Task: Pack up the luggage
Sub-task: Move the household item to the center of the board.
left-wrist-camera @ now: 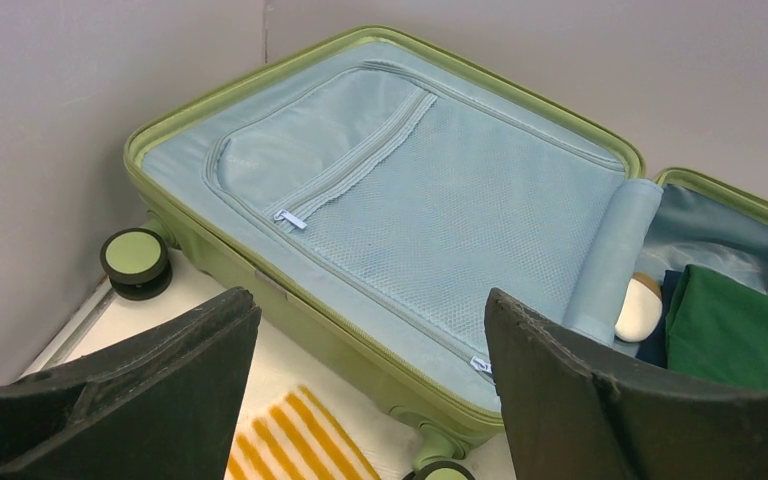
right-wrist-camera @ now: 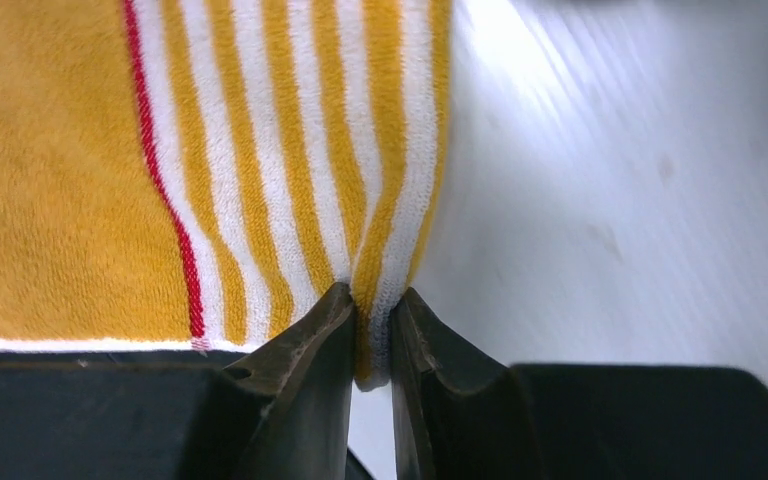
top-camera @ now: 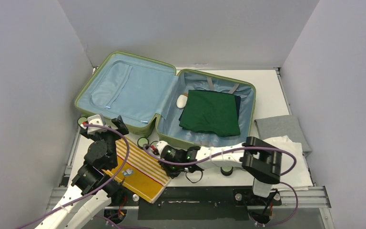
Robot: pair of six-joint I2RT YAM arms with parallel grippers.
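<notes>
The luggage (top-camera: 124, 90) lies open at the back of the table, its light-blue lined lid on the left. Its right half holds a folded dark-green garment (top-camera: 211, 112) and a small white oval thing (top-camera: 181, 101). A yellow-and-white striped towel (top-camera: 136, 169) lies in front of the luggage. My right gripper (top-camera: 167, 164) is shut on the towel's striped edge (right-wrist-camera: 110, 170), and the fabric is pinched between the fingers (right-wrist-camera: 372, 330). My left gripper (top-camera: 107, 128) is open and empty (left-wrist-camera: 370, 300), just in front of the lid (left-wrist-camera: 410, 190) and above the towel's far end (left-wrist-camera: 290, 440).
A folded grey cloth (top-camera: 279, 128) and a white cloth (top-camera: 290, 157) lie to the right of the luggage. Black wheels with green hubs stick out at the lid's near side (top-camera: 82, 121) (left-wrist-camera: 135, 262). Grey walls close in on the left, back and right.
</notes>
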